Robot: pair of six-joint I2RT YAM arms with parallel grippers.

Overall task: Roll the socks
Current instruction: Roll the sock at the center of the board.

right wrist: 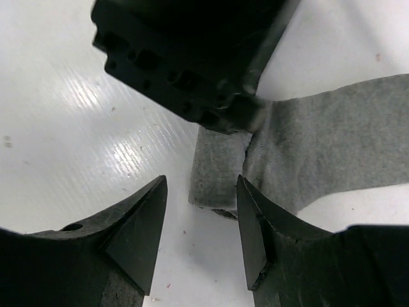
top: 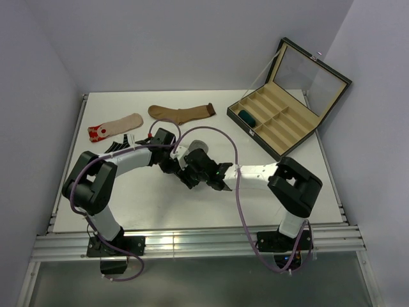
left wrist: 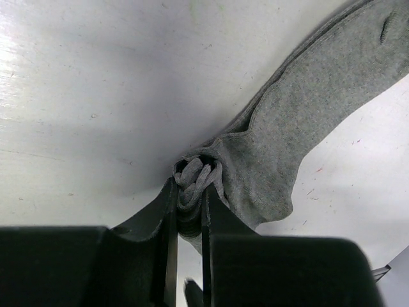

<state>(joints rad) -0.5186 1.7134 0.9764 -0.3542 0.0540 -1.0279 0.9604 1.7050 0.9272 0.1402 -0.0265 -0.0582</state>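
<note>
Left gripper (left wrist: 190,185) is clamped down narrow on a bunched-up knot of the grey sock (left wrist: 307,109), fabric squeezed right between its fingers, and that pinch is the anchor for everything here. From it the sock's long body runs away up and to the right in the left wrist view, lying flat on the table (left wrist: 96,77), so there's plenty of length to roll. Over to the right gripper (right wrist: 199,192): jaws apart at a middling width, holding nothing, tips hanging either side of a short folded flap of that same sock, which pokes out just below the left gripper's body. One finger (right wrist: 255,224) sits over the edge of the fabric, though whether it actually touches I can't tell. Seen from the right wrist, the sock's long axis streams off to the right, across the line of the jaws rather than along it. From above, both arms meet nose to nose in the middle of the table, so neither has far to go, but it's the left that owns the sock. My read: the rolling is barely begun, and the next move hinges on the right jaws closing on that folded flap, or tucking it, without dragging the fabric out of the left's pinch.
</note>
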